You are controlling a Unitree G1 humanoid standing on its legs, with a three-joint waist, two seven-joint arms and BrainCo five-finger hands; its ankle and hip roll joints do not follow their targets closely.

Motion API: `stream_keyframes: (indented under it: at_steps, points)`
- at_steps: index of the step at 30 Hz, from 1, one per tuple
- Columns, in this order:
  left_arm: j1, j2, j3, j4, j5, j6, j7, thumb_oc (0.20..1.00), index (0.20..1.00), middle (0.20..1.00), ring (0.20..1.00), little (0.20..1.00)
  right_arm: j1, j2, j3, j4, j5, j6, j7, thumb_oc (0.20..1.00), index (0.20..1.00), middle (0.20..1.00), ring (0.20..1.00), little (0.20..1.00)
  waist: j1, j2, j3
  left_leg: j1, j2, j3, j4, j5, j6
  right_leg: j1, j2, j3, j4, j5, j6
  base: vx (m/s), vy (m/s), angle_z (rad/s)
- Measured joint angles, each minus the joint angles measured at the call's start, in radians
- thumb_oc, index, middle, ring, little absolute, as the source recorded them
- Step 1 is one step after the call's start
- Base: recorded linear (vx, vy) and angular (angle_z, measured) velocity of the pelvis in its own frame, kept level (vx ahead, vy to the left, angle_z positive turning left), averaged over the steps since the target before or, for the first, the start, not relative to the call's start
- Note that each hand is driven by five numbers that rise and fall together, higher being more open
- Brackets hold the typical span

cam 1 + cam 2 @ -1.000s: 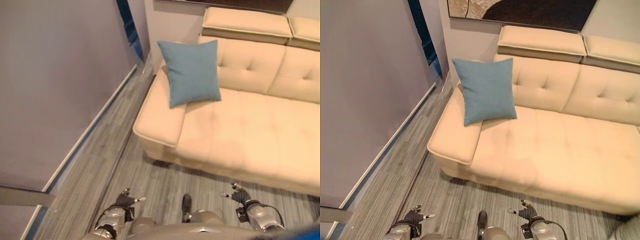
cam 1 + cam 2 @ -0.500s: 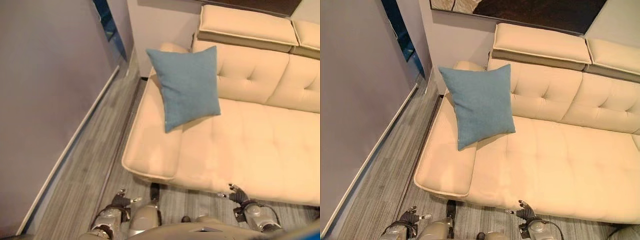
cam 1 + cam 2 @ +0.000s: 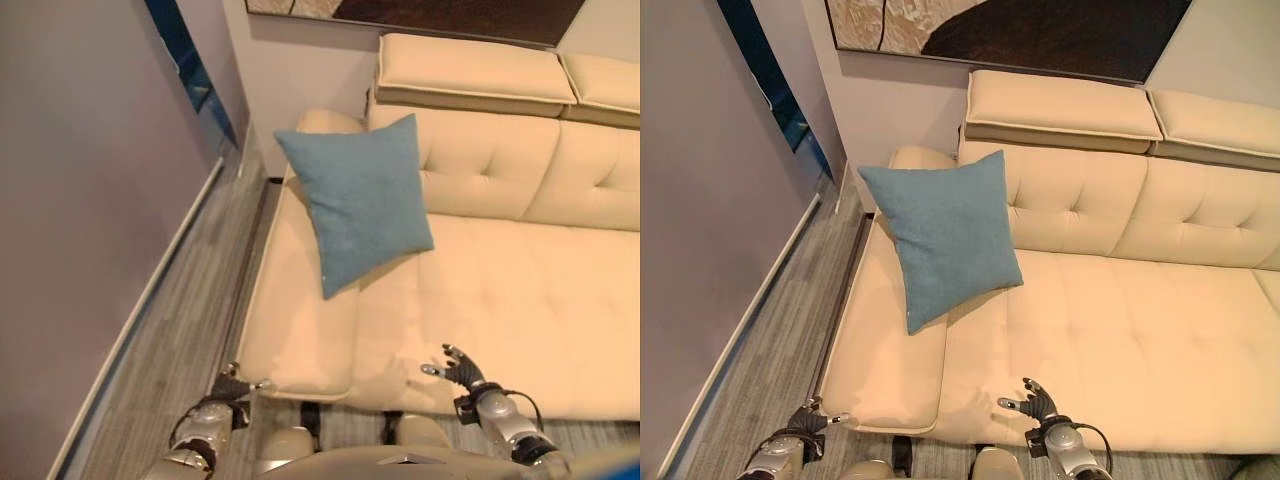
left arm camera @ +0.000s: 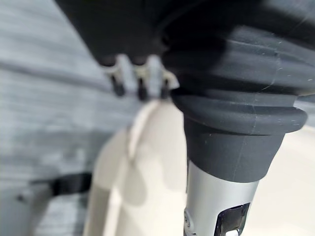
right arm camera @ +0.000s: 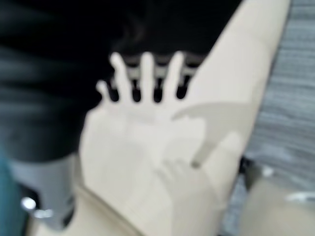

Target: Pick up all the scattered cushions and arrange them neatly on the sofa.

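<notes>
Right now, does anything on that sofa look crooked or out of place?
Yes. The blue cushion leans at the left end of the cream sofa, turned so one corner points down over the seat edge instead of sitting square against the backrest. Nothing looks spilled or damaged.

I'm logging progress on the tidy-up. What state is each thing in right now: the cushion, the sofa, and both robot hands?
Blue square fabric cushion: on the sofa, propped tilted against the backrest by the armrest end.
Cream tufted leather sofa: seat otherwise bare.
Left robot hand: open, holding nothing, low by the sofa's front corner.
Right robot hand: open, fingers spread, holding nothing, over the seat's front edge.
</notes>
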Motion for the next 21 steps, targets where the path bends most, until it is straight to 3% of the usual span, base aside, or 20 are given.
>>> stream_keyframes:
  at_steps: [2, 7, 10, 12, 21]
  points:
    - [0.025, -0.004, 0.003, -0.048, -0.008, 0.001, 0.012, 1.0, 1.0, 1.0, 1.0, 1.0, 0.002, -0.035, -0.001, -0.022, 0.0, 0.001, -0.002, 1.0, 1.0, 1.0, 1.0, 1.0, 0.001, 0.021, -0.001, 0.0, 0.029, -0.012, 0.0, -0.001, -0.024, 0.014, 0.029, -0.016, -0.016, 0.0, -0.01, 0.05, -0.129, 0.11]
    - [0.051, -0.007, 0.009, -0.244, -0.033, -0.016, 0.052, 1.0, 1.0, 1.0, 1.0, 1.0, 0.036, -0.113, -0.044, -0.186, 0.0, -0.002, -0.037, 1.0, 1.0, 1.0, 1.0, 1.0, 0.002, 0.034, 0.007, -0.035, 0.055, -0.053, 0.0, 0.014, -0.051, 0.0, 0.054, -0.053, -0.017, -0.015, -0.027, -0.04, -0.083, 0.22]
    - [0.042, -0.024, 0.007, -0.484, -0.094, -0.044, 0.111, 1.0, 1.0, 1.0, 1.0, 1.0, 0.033, -0.164, -0.07, -0.319, 0.0, -0.015, -0.072, 1.0, 1.0, 1.0, 1.0, 1.0, 0.006, 0.037, 0.025, -0.092, 0.063, -0.076, 0.0, 0.036, -0.061, -0.041, 0.06, -0.078, -0.021, -0.009, -0.026, -0.14, -0.084, 0.24]
    - [-0.016, -0.035, -0.004, -0.513, -0.111, -0.079, 0.126, 1.0, 1.0, 1.0, 1.0, 1.0, -0.025, -0.172, -0.088, -0.31, 0.0, -0.027, -0.096, 1.0, 1.0, 1.0, 1.0, 1.0, 0.008, 0.037, 0.053, -0.116, 0.064, -0.08, 0.0, 0.051, -0.063, -0.066, 0.063, -0.08, -0.016, 0.003, -0.031, -0.16, -0.051, 0.09]
    - [-0.327, -0.085, -0.118, -0.514, -0.149, -0.1, 0.214, 1.0, 1.0, 1.0, 1.0, 1.0, -0.371, -0.176, -0.032, -0.233, 0.003, -0.024, -0.181, 1.0, 1.0, 1.0, 1.0, 1.0, 0.002, 0.08, 0.202, -0.279, 0.067, -0.109, 0.0, 0.105, -0.078, -0.219, 0.068, -0.1, -0.012, 0.049, -0.051, -0.08, -0.027, 0.07]
